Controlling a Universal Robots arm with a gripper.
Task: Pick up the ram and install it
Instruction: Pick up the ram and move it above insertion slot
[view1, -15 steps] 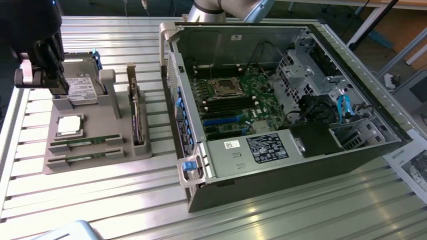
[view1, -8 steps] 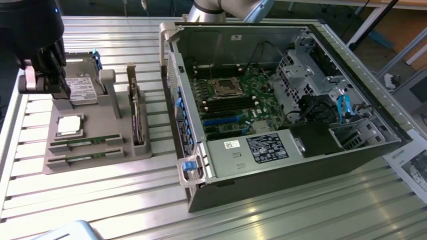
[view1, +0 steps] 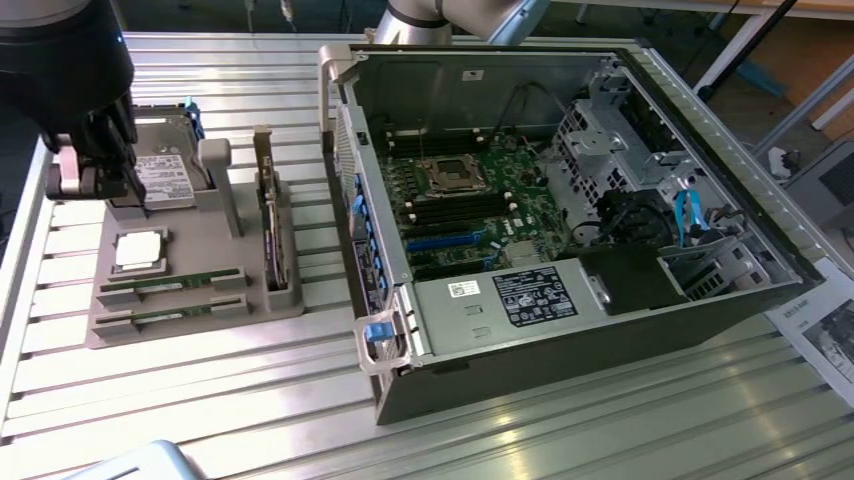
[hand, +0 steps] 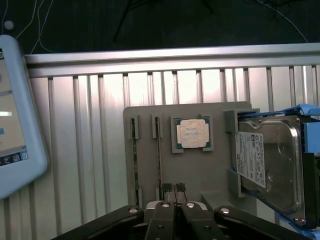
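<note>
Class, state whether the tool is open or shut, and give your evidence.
Shut: the tool shows both fingertips pressed together in the wrist view, nothing held between them.

Lit brightly from overhead, with white glare washing over the counter (view1: 200, 400) and the processor chip (view1: 140, 250), soft shade inside the computer case (view1: 534, 370), darkness beyond the counter in the wrist view.

In the exterior view the tray (view1: 207, 245) lies left of the computer case (view1: 601, 345). Ram sticks (view1: 171, 284) lie nearest in it, processor (view1: 140, 250) behind, hard drive (view1: 167, 182) farthest.
</note>
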